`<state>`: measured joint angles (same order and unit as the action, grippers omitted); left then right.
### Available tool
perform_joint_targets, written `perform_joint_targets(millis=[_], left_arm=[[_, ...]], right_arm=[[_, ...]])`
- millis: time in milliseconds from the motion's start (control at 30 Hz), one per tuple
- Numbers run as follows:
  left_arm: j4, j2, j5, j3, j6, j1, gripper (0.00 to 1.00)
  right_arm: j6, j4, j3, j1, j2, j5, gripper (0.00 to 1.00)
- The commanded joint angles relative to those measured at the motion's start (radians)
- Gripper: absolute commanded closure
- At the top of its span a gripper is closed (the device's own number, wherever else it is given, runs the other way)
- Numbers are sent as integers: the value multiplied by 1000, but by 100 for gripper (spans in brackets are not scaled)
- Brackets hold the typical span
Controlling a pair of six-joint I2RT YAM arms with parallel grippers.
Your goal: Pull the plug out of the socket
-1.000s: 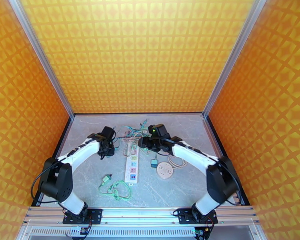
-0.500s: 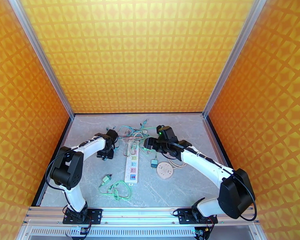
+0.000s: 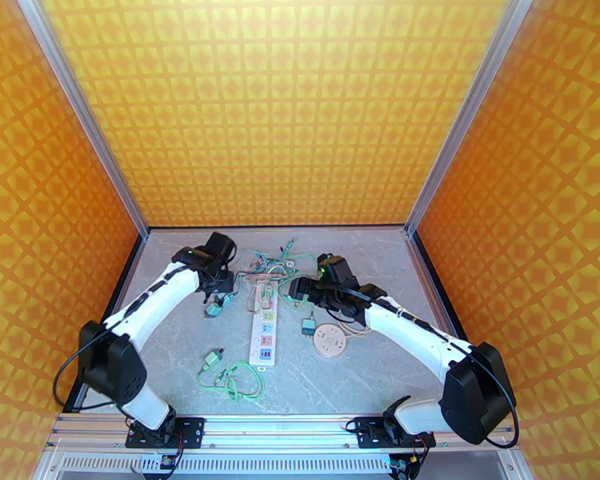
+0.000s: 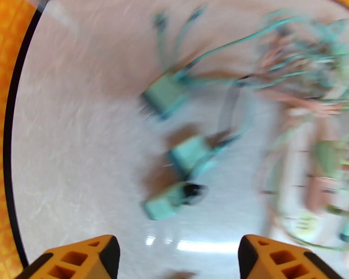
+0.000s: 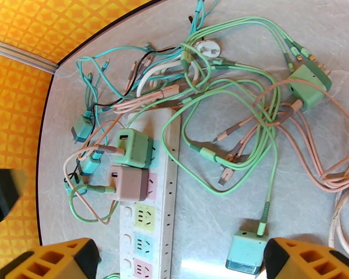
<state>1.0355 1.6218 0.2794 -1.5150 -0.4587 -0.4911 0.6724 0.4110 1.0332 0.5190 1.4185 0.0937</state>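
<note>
Left end effector (image 4: 178, 252), right end effector (image 5: 180, 257) (jaws apart)

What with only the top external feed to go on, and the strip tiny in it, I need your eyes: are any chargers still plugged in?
Observer: Yes, two. The right wrist view shows a green charger and a pink charger next to each other in the power strip.
Operator: Is the left gripper holding anything?
Observer: No. The left gripper is open, with loose teal plugs lying blurred on the table ahead of it.
Operator: And the right?
Observer: The right gripper is open too, with the strip's empty sockets showing between its fingers.
</note>
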Motion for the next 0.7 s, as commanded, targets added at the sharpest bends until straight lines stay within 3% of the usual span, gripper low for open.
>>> perform_joint_targets(millis=[0,300,667], left_arm=[[19,5,-59,-47,-76,-86,31],[-91,146,-164,-80,-128,-217,31],[-130,313,-164,-88,-150,-200,35]], right_arm=[[15,-15,-18,-10,-31,-33,1],[7,11,-28,-20,-71,-57,2],[0,45,-59,-19,-135,-91,2]])
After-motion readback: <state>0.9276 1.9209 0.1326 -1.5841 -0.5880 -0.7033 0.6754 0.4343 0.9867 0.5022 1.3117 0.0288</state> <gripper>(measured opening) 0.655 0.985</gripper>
